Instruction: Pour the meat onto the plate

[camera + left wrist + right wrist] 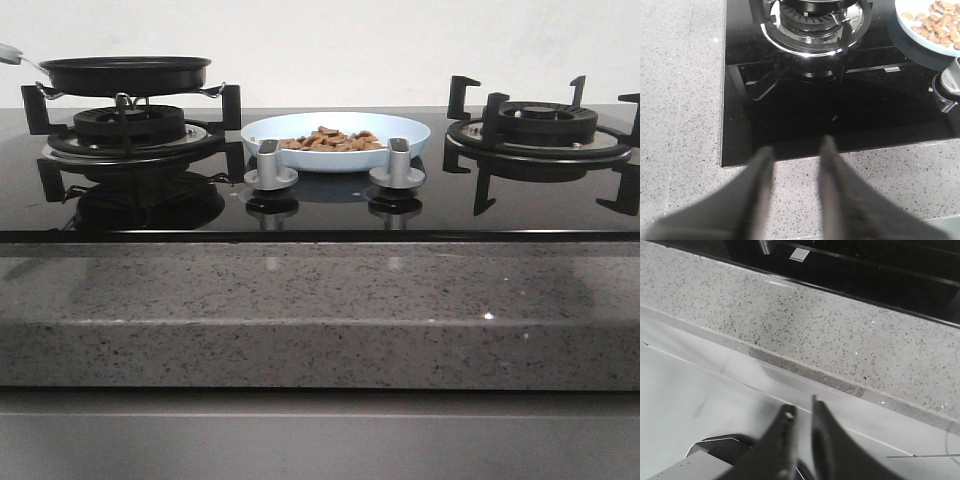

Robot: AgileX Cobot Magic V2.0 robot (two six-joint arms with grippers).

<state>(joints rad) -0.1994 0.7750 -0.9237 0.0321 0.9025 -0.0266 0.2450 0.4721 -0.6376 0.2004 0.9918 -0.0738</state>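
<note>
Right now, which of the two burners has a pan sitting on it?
The left burner: the black frying pan rests on its grate. The right burner is bare, its grate prongs standing free. The plate of meat sits between them.

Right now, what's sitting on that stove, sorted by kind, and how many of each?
Burners: 2 (left, right)
Knobs: 2 (left, right)
Frying pan: 1
Plate: 1
Heap of meat: 1
Total: 7
</note>
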